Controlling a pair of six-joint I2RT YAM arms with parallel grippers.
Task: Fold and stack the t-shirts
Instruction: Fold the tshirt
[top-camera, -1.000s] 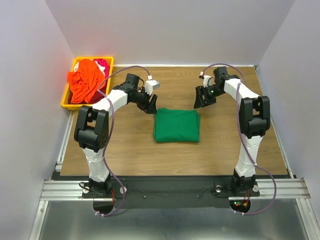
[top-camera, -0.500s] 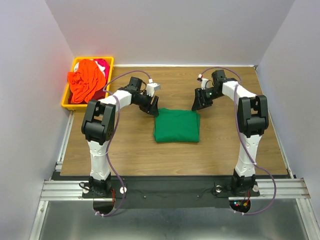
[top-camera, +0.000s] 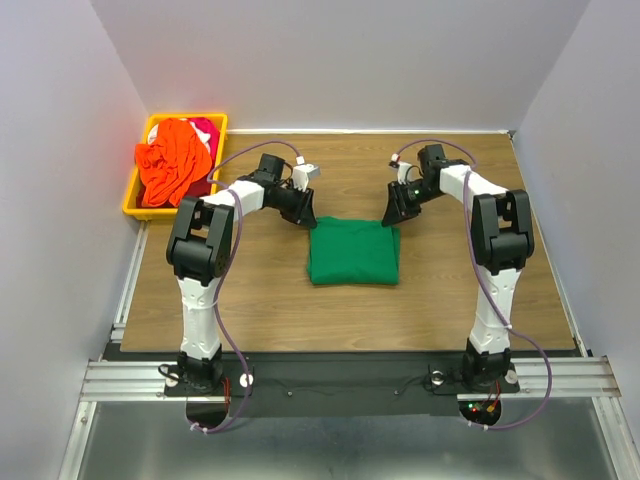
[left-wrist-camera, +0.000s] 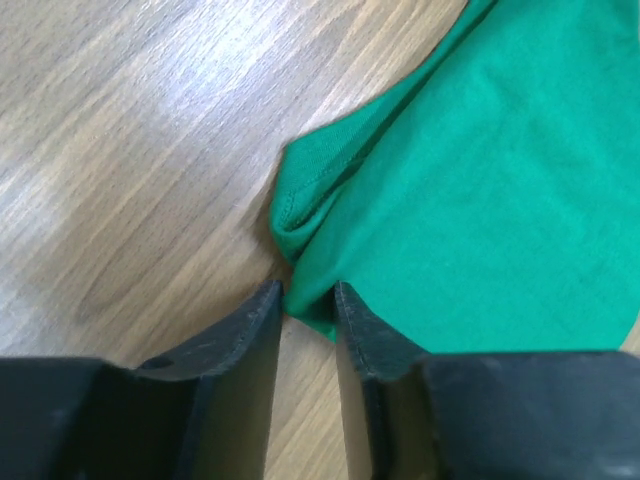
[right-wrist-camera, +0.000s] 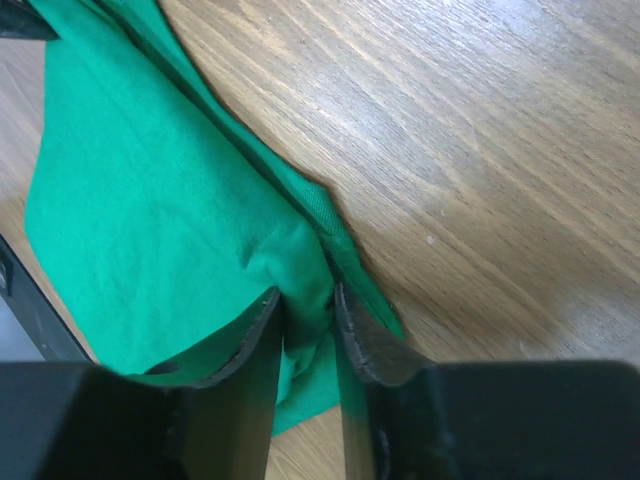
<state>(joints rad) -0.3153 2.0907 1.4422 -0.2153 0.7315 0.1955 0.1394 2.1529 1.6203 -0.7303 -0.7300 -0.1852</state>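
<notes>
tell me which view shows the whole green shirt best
The top external view: the green shirt shows whole there, folded into a rectangle on the table. Each wrist view shows only part of it up close, so its overall shape is lost.

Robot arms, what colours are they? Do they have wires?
The left arm and right arm are white tubes with chunky black joints. A thin purple cable loops along each one. The left pincer and right pincer each have two flat black fingers.
</notes>
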